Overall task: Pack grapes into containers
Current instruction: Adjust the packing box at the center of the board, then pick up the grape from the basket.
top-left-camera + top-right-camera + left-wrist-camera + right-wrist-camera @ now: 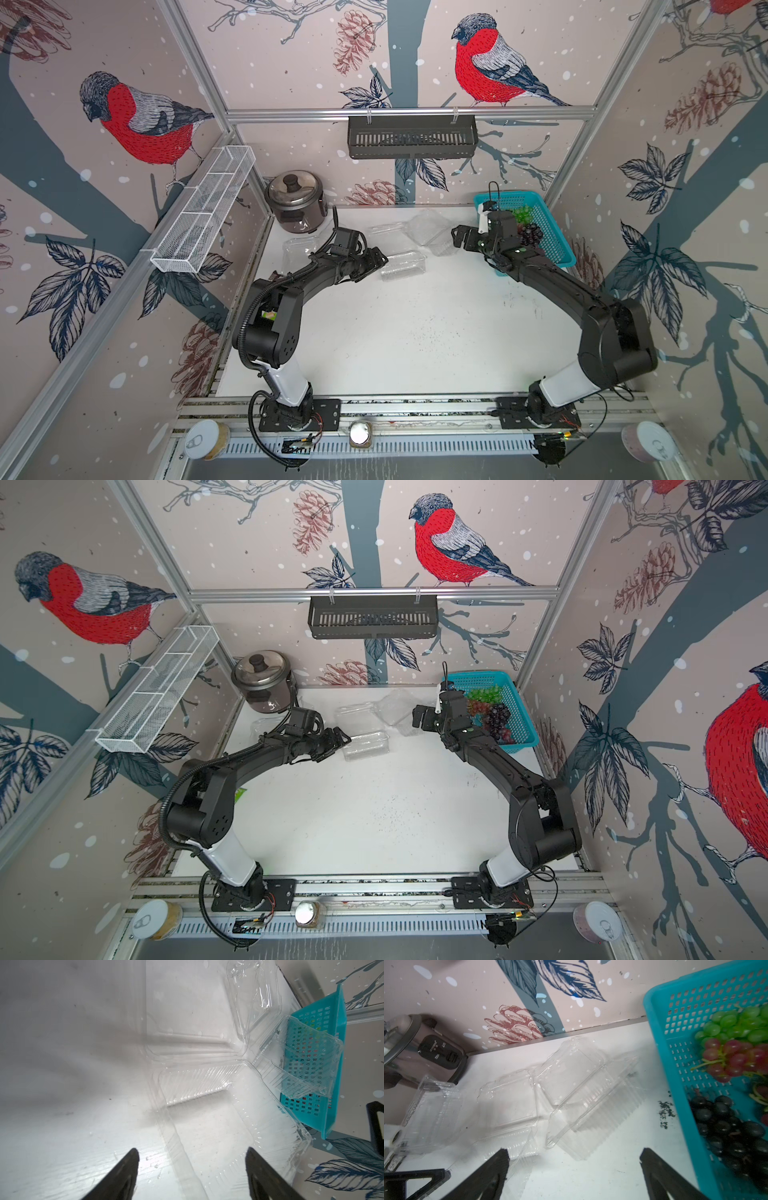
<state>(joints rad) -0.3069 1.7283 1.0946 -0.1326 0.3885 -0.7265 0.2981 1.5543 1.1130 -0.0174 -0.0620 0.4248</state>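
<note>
White tabletop (415,332) in both top views: clear containers (404,266) barely readable mid-back, nearest lying crosswise; grapes (531,233), half hidden, in the basket (552,239). Left wrist: left gripper (192,1153) spread, empty. Right wrist: right gripper (574,1153) spread too; grapes cropped, perhaps three bunches.

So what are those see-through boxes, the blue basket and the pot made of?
Boxes: thin clear plastic, it seems; they look glossy, with ribbed walls, and the table shows through them.
Basket: turquoise plastic, fairly matte, moulded with rows of holes.
Pot: likely metal, with a silvery shine and a dark knob on the lid.
</note>
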